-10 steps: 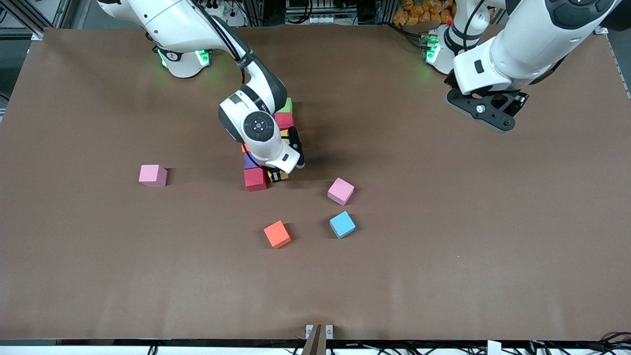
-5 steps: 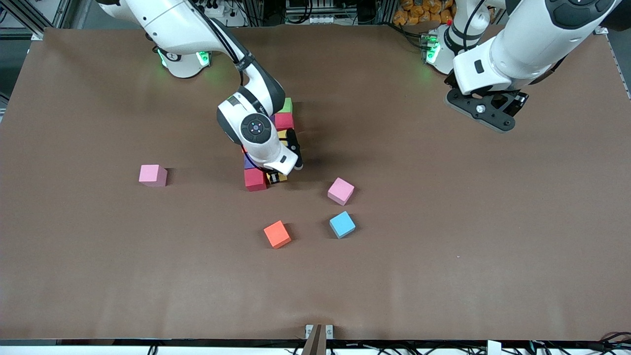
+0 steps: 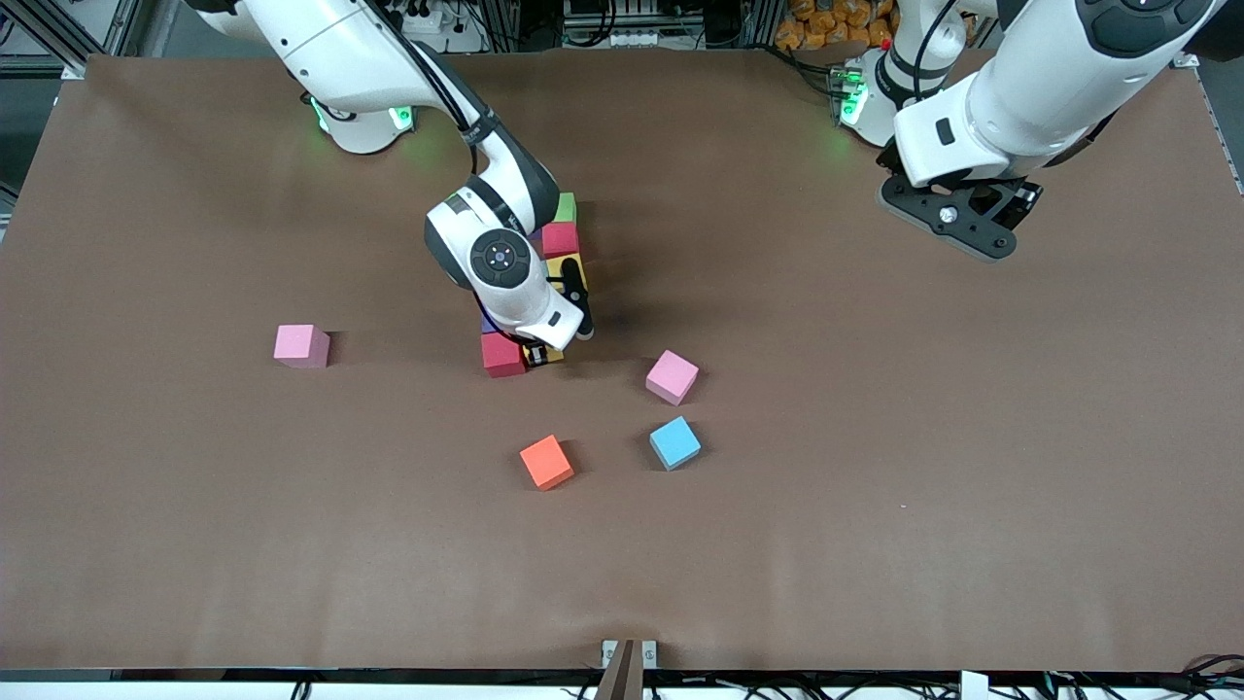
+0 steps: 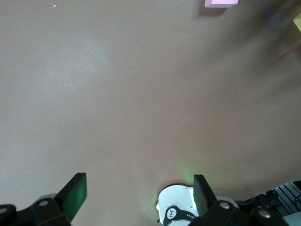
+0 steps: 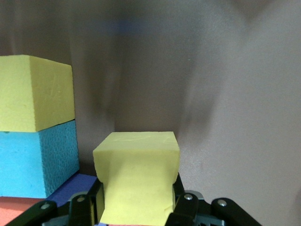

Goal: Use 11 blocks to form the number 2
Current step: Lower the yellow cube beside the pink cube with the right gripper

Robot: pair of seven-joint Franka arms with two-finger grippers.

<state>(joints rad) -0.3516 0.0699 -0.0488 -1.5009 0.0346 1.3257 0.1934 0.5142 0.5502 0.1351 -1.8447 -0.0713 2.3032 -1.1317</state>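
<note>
Front view: right hand (image 3: 550, 342) low at the partly built number 2 (image 3: 561, 238) mid-bench, beside its red block (image 3: 502, 354), placing the bottom row. Loose pink (image 3: 301, 345), pink (image 3: 673, 376), orange (image 3: 546, 462), light blue (image 3: 674, 442) blocks wait nearer the camera.

Left wrist view: left hand (image 4: 136, 190) wide open, empty, waiting over bare bench (image 4: 141, 94).

Right wrist view: right hand clamps a yellow block (image 5: 138, 181) beside stacked-looking yellow (image 5: 35, 92) and blue cubes (image 5: 35, 160).

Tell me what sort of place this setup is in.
Most likely a robotics lab: two white arms are bolted at the edge of a brown-covered table, aluminium framing and cable bundles run along it, and coloured foam blocks serve as test pieces.
</note>
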